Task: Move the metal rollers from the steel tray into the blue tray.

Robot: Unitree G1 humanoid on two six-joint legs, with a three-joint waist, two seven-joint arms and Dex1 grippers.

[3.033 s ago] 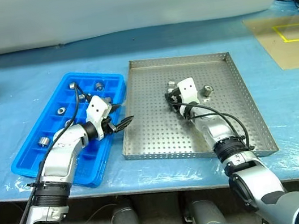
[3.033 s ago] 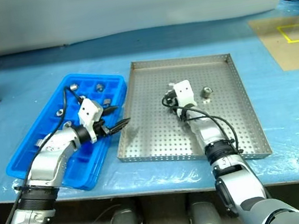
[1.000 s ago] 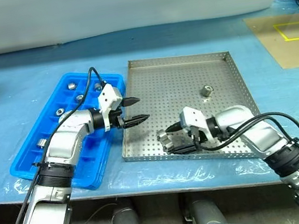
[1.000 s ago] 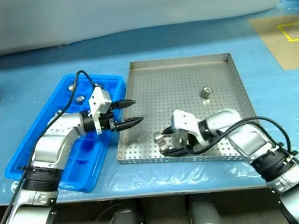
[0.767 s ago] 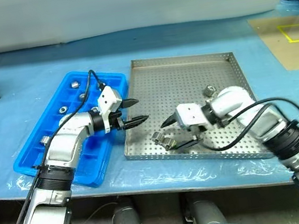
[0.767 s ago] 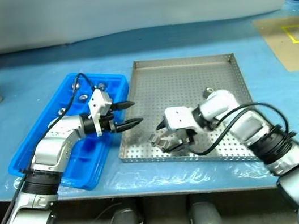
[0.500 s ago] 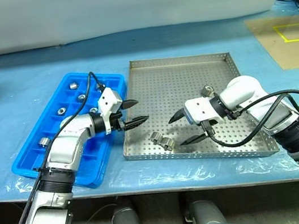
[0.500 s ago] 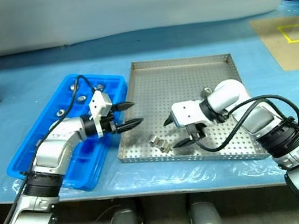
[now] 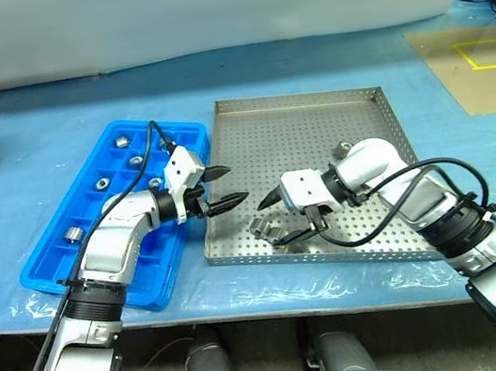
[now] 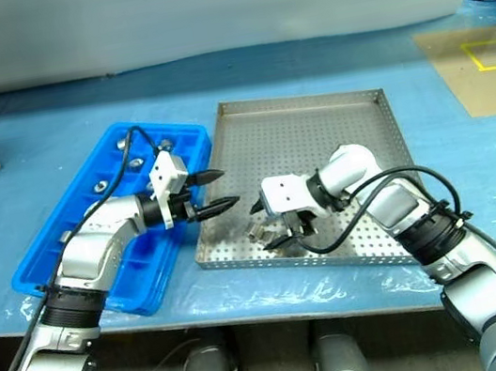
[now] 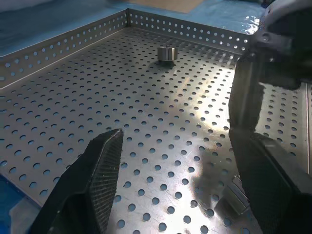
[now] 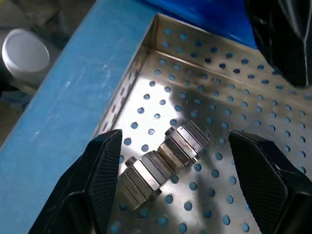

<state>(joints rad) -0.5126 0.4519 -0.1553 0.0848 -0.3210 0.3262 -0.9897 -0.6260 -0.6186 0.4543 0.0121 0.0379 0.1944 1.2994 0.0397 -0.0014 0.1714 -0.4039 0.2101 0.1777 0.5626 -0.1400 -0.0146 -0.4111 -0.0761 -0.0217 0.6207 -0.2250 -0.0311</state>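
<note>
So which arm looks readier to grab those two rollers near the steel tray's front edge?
Probably the right: its open right gripper hangs over the two rollers. The open left gripper sits off to their side, by the blue tray.

Lying side by side in the near left corner of the steel tray [image 9: 316,136]: two shiny metal rollers [image 12: 161,158]. Standing alone toward its far right: a third. Sitting scattered in the blue tray [image 9: 57,265] compartments: several more.
</note>
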